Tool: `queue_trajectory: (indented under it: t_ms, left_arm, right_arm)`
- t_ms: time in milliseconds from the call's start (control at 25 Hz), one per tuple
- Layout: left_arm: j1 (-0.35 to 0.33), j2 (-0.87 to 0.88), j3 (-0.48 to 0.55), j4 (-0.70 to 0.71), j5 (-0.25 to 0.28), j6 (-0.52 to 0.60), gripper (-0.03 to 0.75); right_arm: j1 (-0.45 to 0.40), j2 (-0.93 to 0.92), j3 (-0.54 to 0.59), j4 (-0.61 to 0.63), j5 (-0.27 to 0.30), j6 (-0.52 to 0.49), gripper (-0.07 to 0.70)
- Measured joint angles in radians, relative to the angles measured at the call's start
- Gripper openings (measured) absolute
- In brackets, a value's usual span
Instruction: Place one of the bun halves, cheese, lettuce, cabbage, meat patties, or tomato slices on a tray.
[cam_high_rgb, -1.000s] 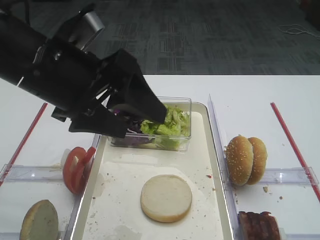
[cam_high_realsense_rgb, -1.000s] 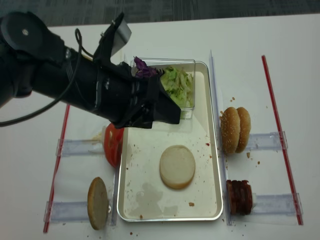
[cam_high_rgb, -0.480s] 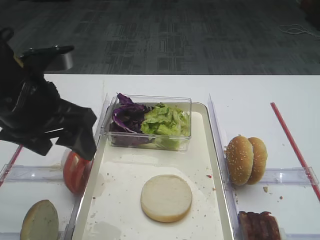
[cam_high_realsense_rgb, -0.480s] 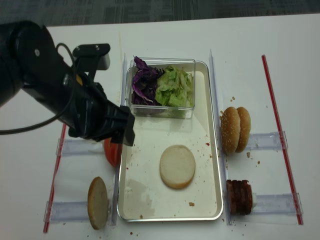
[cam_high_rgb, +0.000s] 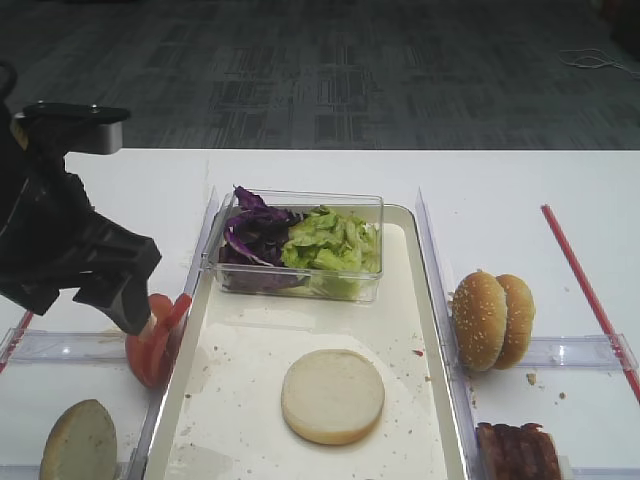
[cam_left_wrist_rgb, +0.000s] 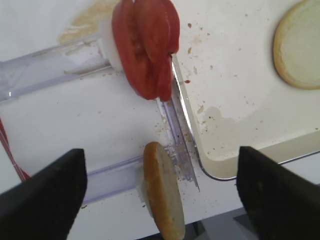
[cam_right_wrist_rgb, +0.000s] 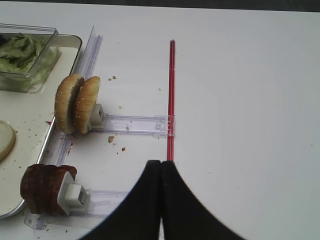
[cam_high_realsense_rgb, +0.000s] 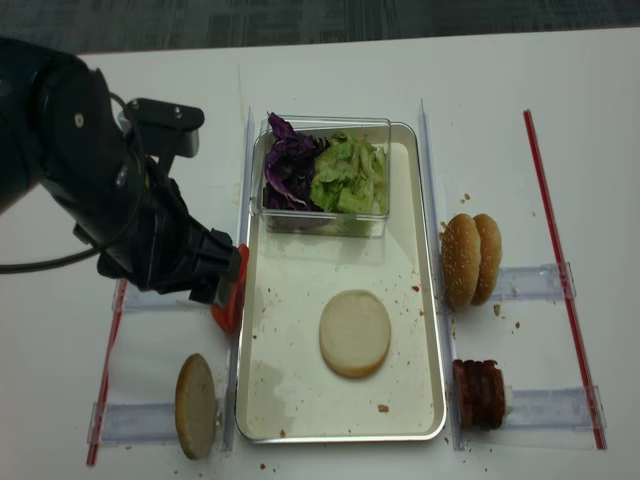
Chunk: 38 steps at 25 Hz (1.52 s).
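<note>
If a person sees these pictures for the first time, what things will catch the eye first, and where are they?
The big black left arm with its open left claw hangs over the red tomato slices, just left of the tray. On the tray lies one pale bun half alone, with a clear box of purple cabbage and green lettuce at its far end.

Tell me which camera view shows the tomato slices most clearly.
The left wrist view: the tomato slices are at its top, unobstructed. In both high views the left arm partly covers them. The right wrist view misses them.
</note>
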<state>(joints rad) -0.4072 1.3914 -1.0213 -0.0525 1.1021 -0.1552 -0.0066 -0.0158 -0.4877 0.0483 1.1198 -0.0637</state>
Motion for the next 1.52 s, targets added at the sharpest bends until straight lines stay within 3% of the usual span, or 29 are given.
queue_trajectory:
  t_ms: [120, 440, 600, 960, 1200, 1520]
  left_arm:
    - [0.045, 0.0, 0.0, 0.004, 0.002, -0.02, 0.596]
    - [0.353, 0.0, 0.0, 0.035, 0.018, 0.006, 0.596]
    - [0.45, 0.0, 0.0, 0.052, 0.02, 0.043, 0.596]
    - [0.471, -0.052, 0.016, 0.068, 0.073, 0.074, 0.596]
    - [0.471, -0.231, 0.148, 0.068, 0.113, 0.077, 0.596]
    - [0.471, -0.528, 0.355, 0.068, 0.124, 0.077, 0.596]
  right_arm:
    - [0.0, 0.0, 0.0, 0.0, 0.0, 0.0, 0.315]
    - [0.0, 0.0, 0.0, 0.0, 0.0, 0.0, 0.315]
    - [0.0, 0.0, 0.0, 0.0, 0.0, 0.0, 0.315]
    - [0.0, 0.0, 0.0, 0.0, 0.0, 0.0, 0.315]
    - [0.0, 0.0, 0.0, 0.0, 0.0, 0.0, 0.315]
    - [0.0, 0.0, 0.0, 0.0, 0.0, 0.0, 0.315]
